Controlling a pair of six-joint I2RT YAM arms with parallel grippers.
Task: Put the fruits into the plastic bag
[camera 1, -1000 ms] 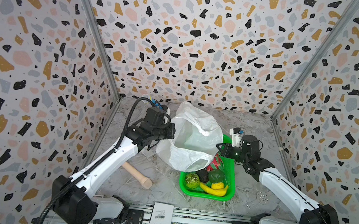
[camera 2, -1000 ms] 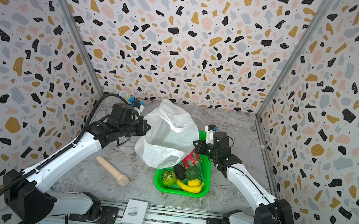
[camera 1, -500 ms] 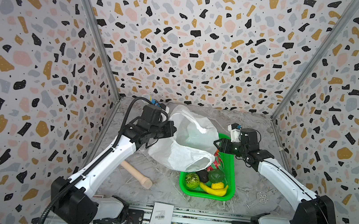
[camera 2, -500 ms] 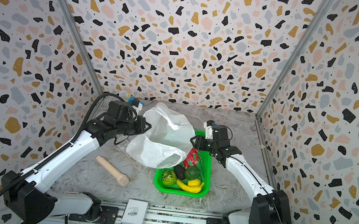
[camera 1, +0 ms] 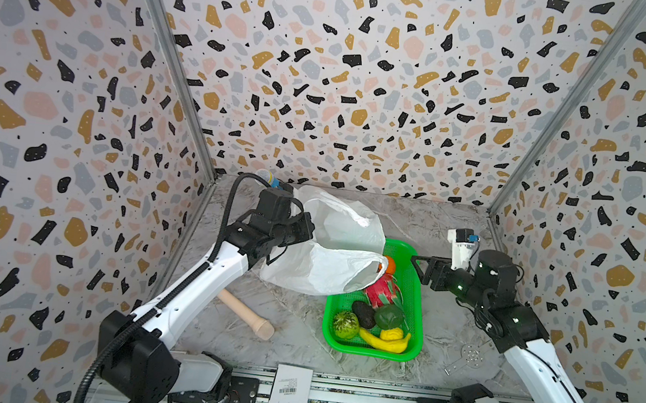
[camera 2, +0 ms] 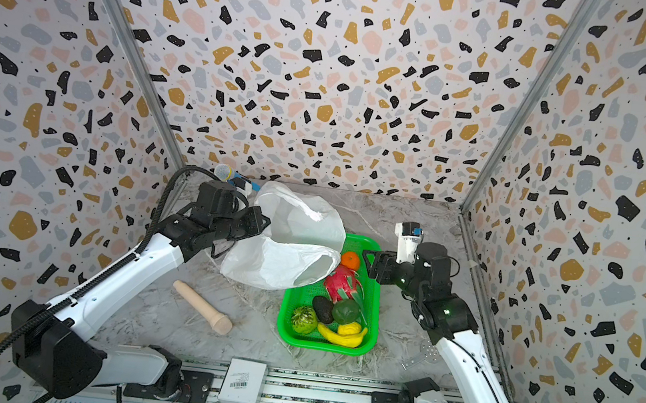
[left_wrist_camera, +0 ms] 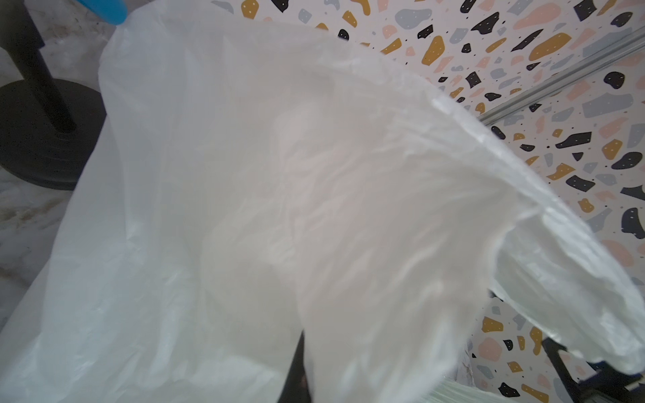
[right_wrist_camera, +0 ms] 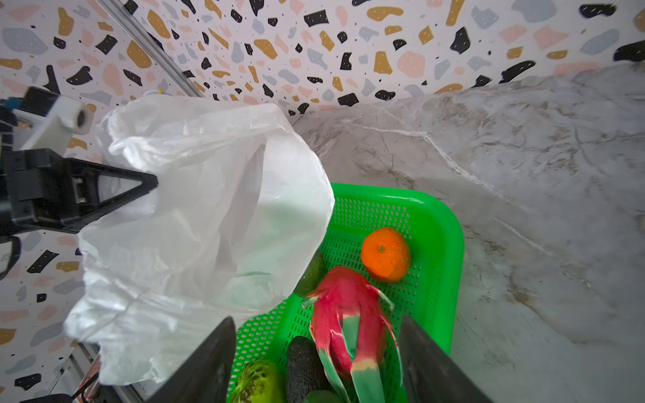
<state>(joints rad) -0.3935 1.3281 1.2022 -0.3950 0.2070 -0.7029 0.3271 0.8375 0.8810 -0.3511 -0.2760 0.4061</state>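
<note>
Left claw (camera 1: 306, 229) is clamped shut on the rim of the plastic bag (camera 1: 330, 268), while the right claw (camera 1: 418, 269) stands wide open and empty, hovering by the far right rim of the basket (camera 1: 372, 351) with its fingers (right_wrist_camera: 209, 366) pointing toward the bag. Both work over a grey marbled counter (camera 1: 440, 225). Over it the white, crinkled bag hangs from the left claw with its mouth gaping to the right, the lower lip draped across the far left corner of the bright green mesh basket. Left of the basket, well apart from it, a beige wooden cylinder (camera 1: 244, 312) lies at a slant on the counter. Every fruit sits inside the basket: the red-pink dragon fruit (camera 1: 381, 294) in the middle, its top just under the bag's lip; the banana (camera 1: 383, 344) along the near wall; the bumpy green fruit (camera 1: 344, 325) in the near left corner; the round green fruit (camera 1: 389, 316) and the dark avocado (camera 1: 364, 314) side by side, touching; the orange (camera 1: 389, 264) at the far end; and a small yellow piece (camera 1: 391, 334) resting on the banana
</note>
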